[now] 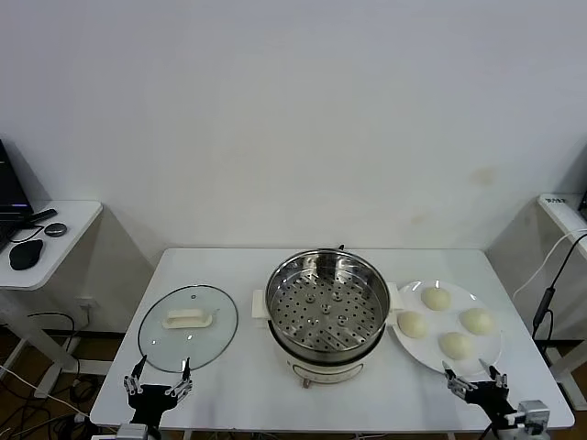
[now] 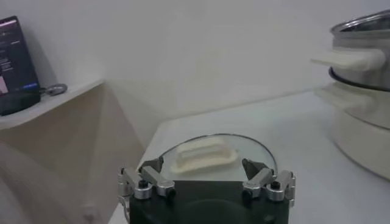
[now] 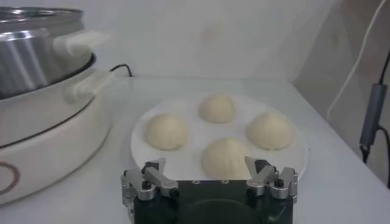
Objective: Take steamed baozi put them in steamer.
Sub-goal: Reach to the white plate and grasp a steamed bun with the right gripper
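The 4 steamed baozi (image 1: 445,322) sat on a white plate (image 1: 490,349) just ahead of the right gripper (image 1: 474,378), whose jaws stood apart and empty. The nearest bun (image 3: 226,156) lay straight ahead of them, so closing too hard would likely dent the soft dough, or a finger could nudge a neighbour. Round and domed, the buns showed no long axis. The steamer (image 1: 326,312) stood open-topped between both grippers. The left gripper (image 1: 159,383) idled, jaws apart, near the glass lid (image 1: 188,315) on the bench (image 1: 248,385).
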`<state>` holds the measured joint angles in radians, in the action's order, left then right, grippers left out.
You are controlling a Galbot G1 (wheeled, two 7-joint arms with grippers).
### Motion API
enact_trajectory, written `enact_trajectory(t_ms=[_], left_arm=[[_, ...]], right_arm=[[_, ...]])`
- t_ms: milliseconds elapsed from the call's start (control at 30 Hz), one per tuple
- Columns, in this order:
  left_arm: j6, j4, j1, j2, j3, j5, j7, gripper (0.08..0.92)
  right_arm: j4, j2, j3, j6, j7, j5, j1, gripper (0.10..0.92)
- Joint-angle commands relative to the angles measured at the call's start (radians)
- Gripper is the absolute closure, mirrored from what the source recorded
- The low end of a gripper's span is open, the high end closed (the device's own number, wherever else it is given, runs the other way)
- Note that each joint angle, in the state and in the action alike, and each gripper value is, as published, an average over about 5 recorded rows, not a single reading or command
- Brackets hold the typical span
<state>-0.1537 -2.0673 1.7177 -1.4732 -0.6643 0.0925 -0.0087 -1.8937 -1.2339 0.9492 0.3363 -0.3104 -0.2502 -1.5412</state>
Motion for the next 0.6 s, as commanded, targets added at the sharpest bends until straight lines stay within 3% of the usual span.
enact_trajectory(t_ms=[33,167,433,600], left_arm=[[-0.015,-0.003,0.001,0.0,0.0,0.018,-0.001,0.177],[-0.014,-0.014,0.016,-0.008,0.001,0.024,-0.002,0.177],[-0.012,-0.027,0.061,-0.027,0.008,0.049,-0.026,0.177],[-0.01,-0.042,0.075,-0.038,0.015,0.059,-0.034,0.177]], right_arm=[[-0.006,0.011,0.063,0.056,-0.034,0.046,0.085,0.203],[0.038,0.149,0.049,0.05,-0.116,0.181,0.205,0.203],[0.251,0.499,-0.169,-0.042,-0.364,0.585,0.558,0.203],[0.432,0.618,-0.442,-0.102,-0.66,0.684,0.84,0.203]])
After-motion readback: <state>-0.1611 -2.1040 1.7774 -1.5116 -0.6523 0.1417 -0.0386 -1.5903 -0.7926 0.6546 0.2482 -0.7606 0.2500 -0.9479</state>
